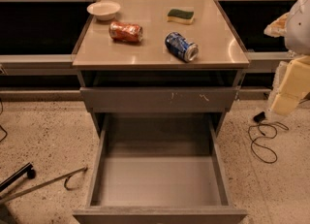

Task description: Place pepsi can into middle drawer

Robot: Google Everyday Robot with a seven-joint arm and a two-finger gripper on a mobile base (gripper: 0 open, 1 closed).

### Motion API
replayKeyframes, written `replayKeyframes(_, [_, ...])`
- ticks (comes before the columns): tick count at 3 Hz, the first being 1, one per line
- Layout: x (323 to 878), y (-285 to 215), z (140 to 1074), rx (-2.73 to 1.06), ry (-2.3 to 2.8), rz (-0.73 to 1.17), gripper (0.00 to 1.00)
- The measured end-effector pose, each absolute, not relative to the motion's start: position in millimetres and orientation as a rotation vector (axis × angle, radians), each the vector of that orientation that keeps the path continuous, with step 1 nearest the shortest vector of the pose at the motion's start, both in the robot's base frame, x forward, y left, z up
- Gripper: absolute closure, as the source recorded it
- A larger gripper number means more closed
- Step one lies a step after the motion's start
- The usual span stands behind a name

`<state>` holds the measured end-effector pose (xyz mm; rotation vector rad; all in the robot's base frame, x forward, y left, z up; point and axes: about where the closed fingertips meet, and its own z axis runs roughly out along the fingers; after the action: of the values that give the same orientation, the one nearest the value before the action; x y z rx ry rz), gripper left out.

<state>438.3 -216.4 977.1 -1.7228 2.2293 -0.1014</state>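
Handling looks easy: the pepsi can (181, 46) lies on its side, near right on the cabinet top (140, 53), likely light, thin-walled, slick and apt to roll; grip it gently across the middle. The middle drawer (157, 182) stands open below. The gripper (289, 89), seemingly the pale block at right, is well apart; whether it is open or closed I cannot tell.

A smooth grey-beige metal cabinet top (145, 56) is seen in the upper middle of the frame, and four things are carried on it. A small round white bowl (103, 10) is set at its upper left corner. Just below the bowl, a dented orange-red can (126, 31) is laid on its side. A rectangular green-and-yellow sponge (180, 15) is placed toward the upper right. The blue, silver-ended pepsi can (181, 46) is laid on its side right of centre. The gripper (286, 97) is seen at the frame's right edge, off the top.
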Motion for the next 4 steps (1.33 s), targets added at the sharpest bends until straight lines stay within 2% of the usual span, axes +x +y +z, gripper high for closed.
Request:
replayKeyframes(2, [458.5, -217.9, 982.2, -1.720, 2.200, -0.102, 0.00])
replayKeyframes(4, [578.6, -210.0, 992.6, -1.738, 2.116, -0.074, 0.00])
